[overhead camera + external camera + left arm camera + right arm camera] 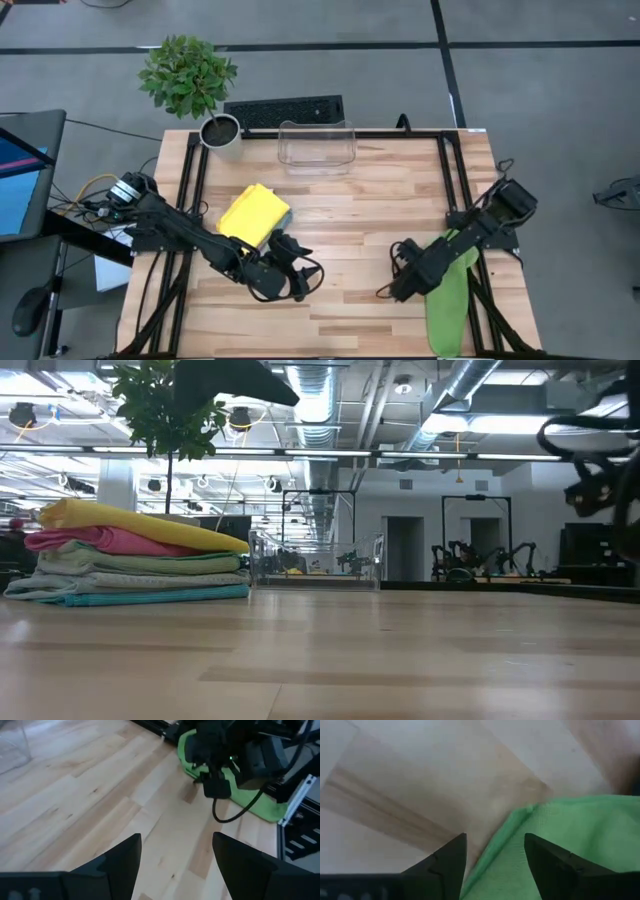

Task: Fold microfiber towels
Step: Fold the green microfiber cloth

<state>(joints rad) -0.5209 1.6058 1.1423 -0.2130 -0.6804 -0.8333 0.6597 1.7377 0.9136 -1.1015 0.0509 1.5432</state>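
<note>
Right end effector [495, 865]: we see it open, empty, over green towel [450, 295].
Left end effector [175, 865]: open, empty, beside our stack [254, 214].

Robotics lab, exposed ducts [470, 390], robot rigs [470, 555]

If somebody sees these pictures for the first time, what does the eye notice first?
First, the bright stack of folded towels, yellow on top, on the left part of the table near the potted plant. Next, the lime green towel lying along the right edge, partly under the right arm. Both tools, left and right, are open and hold nothing.
</note>
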